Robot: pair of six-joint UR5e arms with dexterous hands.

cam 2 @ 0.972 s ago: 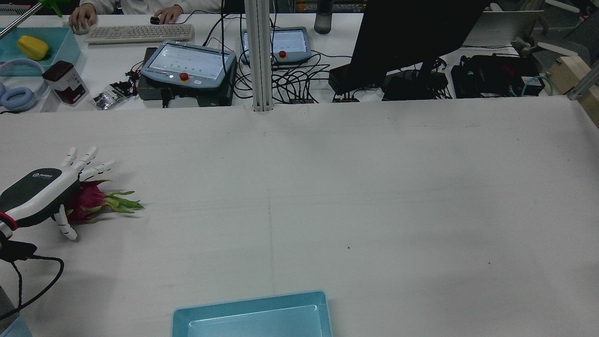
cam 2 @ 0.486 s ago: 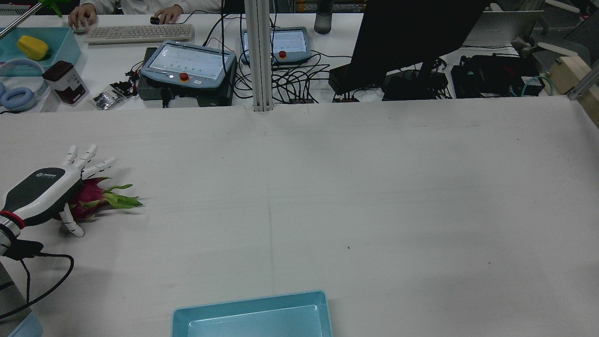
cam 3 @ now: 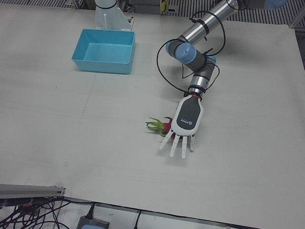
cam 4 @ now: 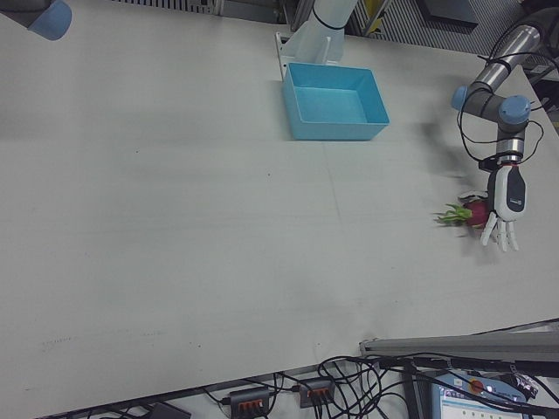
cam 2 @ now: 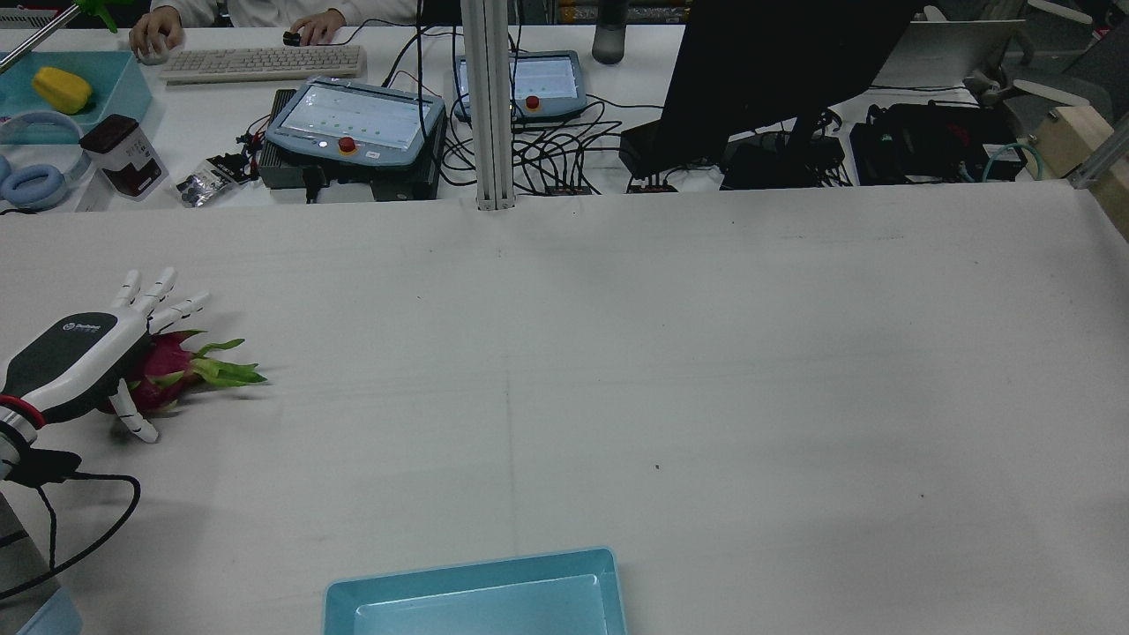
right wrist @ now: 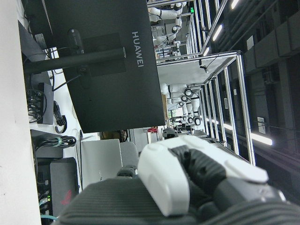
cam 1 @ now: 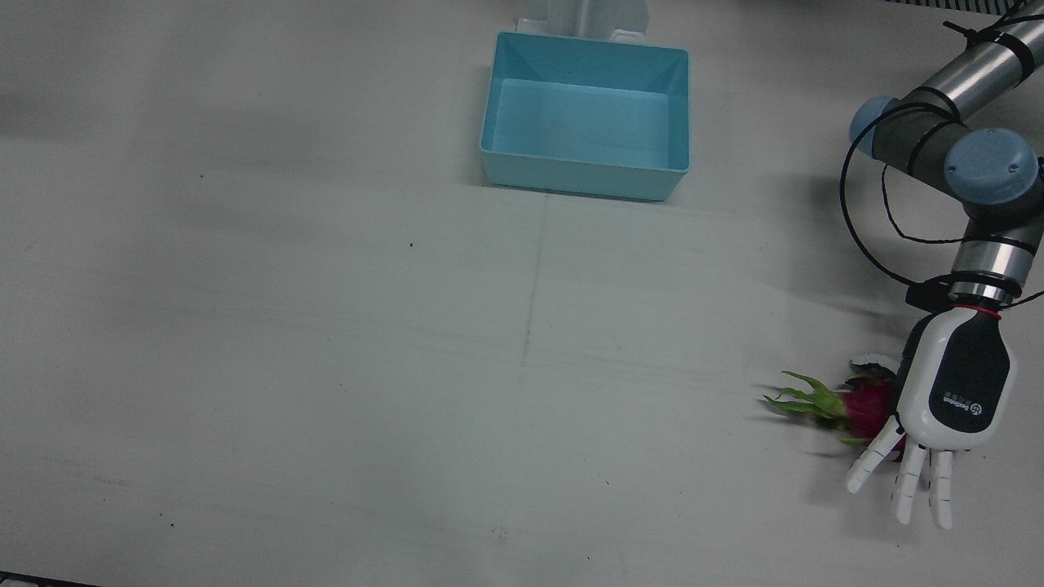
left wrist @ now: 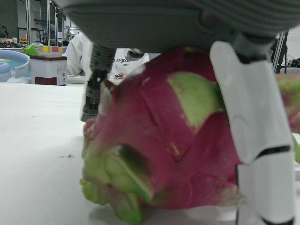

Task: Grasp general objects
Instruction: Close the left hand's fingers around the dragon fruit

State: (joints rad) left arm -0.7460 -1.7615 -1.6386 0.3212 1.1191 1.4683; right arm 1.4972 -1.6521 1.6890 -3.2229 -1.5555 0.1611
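I've got the left hand [cam 1: 953,399] palm-down over the dragon fruit [cam 1: 863,408], which sits on the table [cam 1: 326,326] in its left half, well apart from the blue bin [cam 1: 584,181]. Fingers [cam 1: 907,481] are stretched apart past the fruit; the thumb hangs beside it, so no grasp yet, I'd say. Left to do: curl, lift, prob. carry to the bin. Palm hides most of the fruit; can't tell if the palm touches it. Right hand [right wrist: 187,187]: only a close-up bit shows, finger state unclear.
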